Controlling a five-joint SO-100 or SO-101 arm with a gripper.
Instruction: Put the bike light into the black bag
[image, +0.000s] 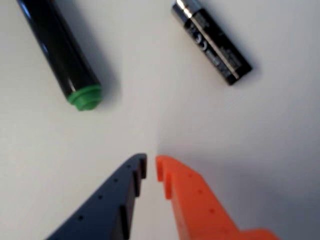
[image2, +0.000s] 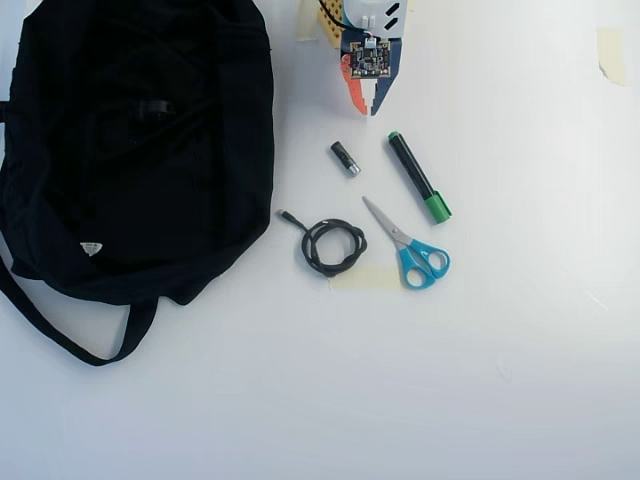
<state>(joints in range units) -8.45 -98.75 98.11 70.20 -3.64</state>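
A battery (image2: 345, 158), green-capped marker (image2: 419, 177), blue-handled scissors (image2: 409, 246) and coiled cable (image2: 332, 246) lie on the white table (image2: 400, 380).

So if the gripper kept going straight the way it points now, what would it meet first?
Probably nothing but bare table. The gripper, nearly shut and empty, aims into the gap between the battery and the green-capped marker. In the overhead view the scissors lie further along, though height is unclear.

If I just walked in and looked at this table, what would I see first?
First, the big floppy black bag filling the left side of the overhead view. Next, the robot's hand at the top, one finger orange and one dark blue, nearly shut and empty. Below it lie a small battery, a black marker with a green cap, blue-handled scissors and a coiled black cable.
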